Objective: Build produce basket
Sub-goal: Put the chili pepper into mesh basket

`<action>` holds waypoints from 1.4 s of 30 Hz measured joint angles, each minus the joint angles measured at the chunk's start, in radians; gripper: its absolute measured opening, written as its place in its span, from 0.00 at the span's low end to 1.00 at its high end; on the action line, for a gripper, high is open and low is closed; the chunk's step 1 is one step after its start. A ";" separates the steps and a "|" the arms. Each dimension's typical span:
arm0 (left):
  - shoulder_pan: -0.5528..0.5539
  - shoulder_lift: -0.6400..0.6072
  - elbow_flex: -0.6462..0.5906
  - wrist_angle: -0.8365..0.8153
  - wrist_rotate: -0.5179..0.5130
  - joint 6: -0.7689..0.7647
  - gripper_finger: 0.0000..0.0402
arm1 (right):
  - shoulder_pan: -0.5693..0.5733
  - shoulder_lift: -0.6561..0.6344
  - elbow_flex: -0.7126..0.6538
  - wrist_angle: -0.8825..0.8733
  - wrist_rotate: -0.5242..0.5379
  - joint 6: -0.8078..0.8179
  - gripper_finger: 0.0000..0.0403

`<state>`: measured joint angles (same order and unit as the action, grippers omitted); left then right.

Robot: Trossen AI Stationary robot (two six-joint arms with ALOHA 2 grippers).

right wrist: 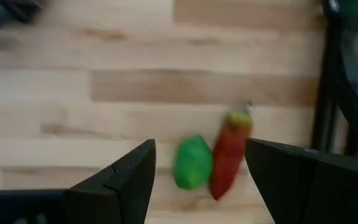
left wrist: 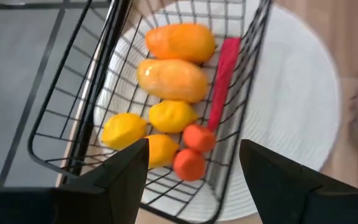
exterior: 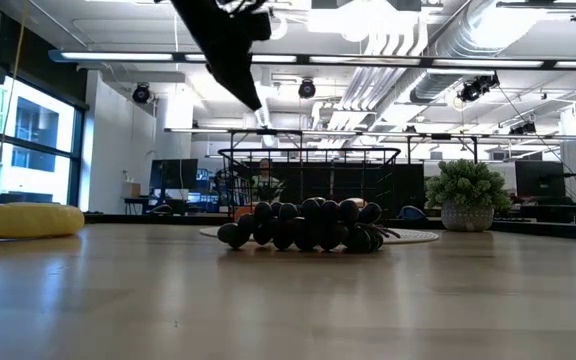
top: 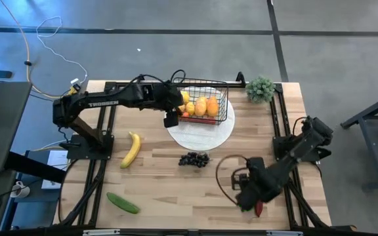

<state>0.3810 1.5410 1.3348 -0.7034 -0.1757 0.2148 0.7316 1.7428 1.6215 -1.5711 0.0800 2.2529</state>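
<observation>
The black wire basket [top: 210, 99] stands on the round white plate [top: 201, 134] at the far middle of the table. It holds lemons [left wrist: 173, 116], two orange fruits [left wrist: 171, 78], small oranges [left wrist: 190, 163] and a red chili [left wrist: 224, 74]. My left gripper [left wrist: 194, 180] hangs open above the basket's near left corner [top: 171, 118], with nothing between its fingers. My right gripper [right wrist: 201, 186] is open near the table's near right edge [top: 249, 193]. It points down over a green pepper [right wrist: 192, 162] and a red chili [right wrist: 230, 155] lying side by side on the wood.
A banana [top: 131, 149] lies left of the plate, and dark grapes [top: 193, 159] lie just in front of it. A cucumber [top: 122, 202] lies at the near left. A small potted plant [top: 260, 88] stands at the far right corner. Bare wood lies between grapes and cucumber.
</observation>
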 joint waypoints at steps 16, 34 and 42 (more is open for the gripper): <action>-0.156 -0.018 0.000 -0.057 -0.003 -0.133 0.60 | 0.178 0.144 0.000 0.000 -0.109 0.048 0.57; -0.233 -0.018 0.000 -0.085 -0.019 -0.186 0.60 | 0.185 0.204 -0.220 0.199 -0.189 0.071 0.57; -0.232 -0.018 0.000 -0.094 -0.019 -0.189 0.60 | 0.169 0.194 -0.307 0.293 -0.195 0.073 0.57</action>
<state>0.1486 1.5230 1.3350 -0.7975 -0.1947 0.0254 0.9010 1.9367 1.3149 -1.2783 -0.1151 2.3260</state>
